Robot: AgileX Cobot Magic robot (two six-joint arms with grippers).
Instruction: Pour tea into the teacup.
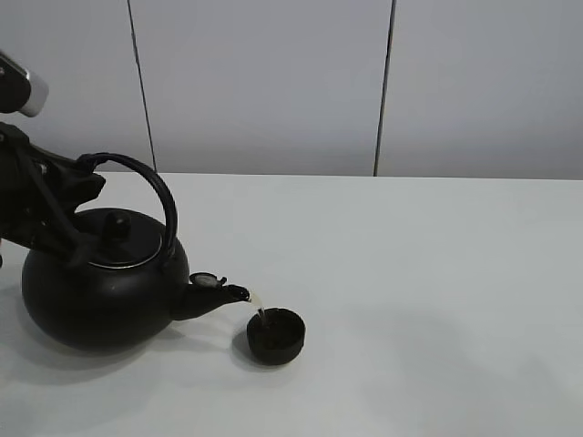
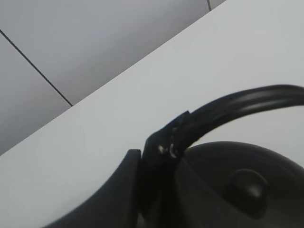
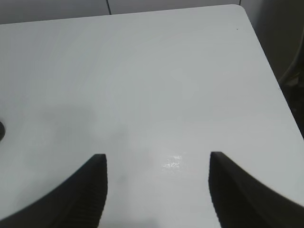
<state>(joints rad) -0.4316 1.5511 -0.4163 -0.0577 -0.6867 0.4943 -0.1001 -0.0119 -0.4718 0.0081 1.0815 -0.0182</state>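
A big black kettle (image 1: 100,296) with an arched handle (image 1: 150,187) is tilted at the left of the white table, spout (image 1: 219,293) toward the right. A thin pale stream of tea (image 1: 257,308) runs from the spout into the small matte-black teacup (image 1: 276,336) standing just right of the kettle. My left gripper (image 1: 86,182) is shut on the kettle's handle; in the left wrist view the fingers (image 2: 159,152) clamp the handle (image 2: 237,107) above the lid knob (image 2: 247,187). My right gripper (image 3: 156,190) is open and empty over bare table, and is outside the exterior high view.
The white table (image 1: 437,273) stretches to the right of the teacup. Its rounded far corner (image 3: 240,7) and side edge show in the right wrist view. A grey panelled wall (image 1: 273,82) stands behind the table.
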